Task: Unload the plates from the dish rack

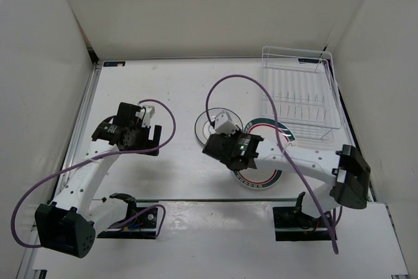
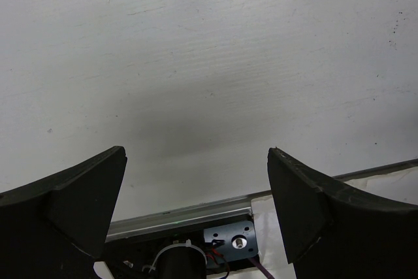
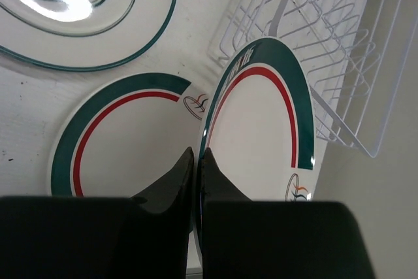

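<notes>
My right gripper (image 3: pixel 198 153) is shut on the rim of a white plate with a dark green rim and red ring (image 3: pixel 261 122), which is held tilted on edge. A second plate of the same pattern (image 3: pixel 124 135) lies flat on the table just left of it. A third plate, white with a thin green ring (image 3: pixel 85 17), lies flat farther off. The white wire dish rack (image 3: pixel 326 17) stands beyond the held plate; in the top view the dish rack (image 1: pixel 297 93) holds no plates. My left gripper (image 2: pixel 196 155) is open over bare table.
White walls enclose the table on three sides. Purple cables loop from both arms over the table. In the top view the thin-ringed plate (image 1: pixel 208 125) lies at mid-table and the flat green-rimmed plate (image 1: pixel 261 180) sits near the front edge. The left arm's base shows below its fingers.
</notes>
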Robot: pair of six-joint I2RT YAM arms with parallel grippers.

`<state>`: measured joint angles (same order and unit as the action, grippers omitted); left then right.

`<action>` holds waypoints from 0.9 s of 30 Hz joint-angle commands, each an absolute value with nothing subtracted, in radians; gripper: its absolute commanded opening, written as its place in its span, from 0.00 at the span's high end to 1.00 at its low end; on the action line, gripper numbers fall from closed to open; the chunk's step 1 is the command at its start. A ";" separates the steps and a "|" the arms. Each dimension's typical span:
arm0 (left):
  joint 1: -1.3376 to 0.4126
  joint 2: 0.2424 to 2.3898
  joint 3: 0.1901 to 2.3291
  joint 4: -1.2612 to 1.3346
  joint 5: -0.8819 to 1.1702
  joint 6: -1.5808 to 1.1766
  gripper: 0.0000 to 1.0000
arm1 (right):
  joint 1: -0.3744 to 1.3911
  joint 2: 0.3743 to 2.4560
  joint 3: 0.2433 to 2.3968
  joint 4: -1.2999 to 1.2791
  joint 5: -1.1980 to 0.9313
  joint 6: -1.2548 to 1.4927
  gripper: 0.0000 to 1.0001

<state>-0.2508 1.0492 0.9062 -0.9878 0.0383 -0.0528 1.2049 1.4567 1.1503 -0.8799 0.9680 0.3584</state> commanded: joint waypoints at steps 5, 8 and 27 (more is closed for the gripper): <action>-0.249 1.035 0.930 -0.986 0.057 -0.057 0.00 | 1.290 1.614 1.209 -1.038 1.077 0.639 1.00; -0.250 1.040 0.930 -0.985 0.060 -0.055 0.00 | 1.308 1.618 1.189 -1.031 1.068 0.676 1.00; -0.249 1.045 0.931 -0.989 0.067 -0.055 0.00 | 1.354 1.772 1.190 -1.074 1.057 0.811 1.00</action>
<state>-0.2508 1.0504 0.9062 -0.9882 0.0460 -0.0528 1.3468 1.7584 1.1431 -0.9936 0.9852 0.7567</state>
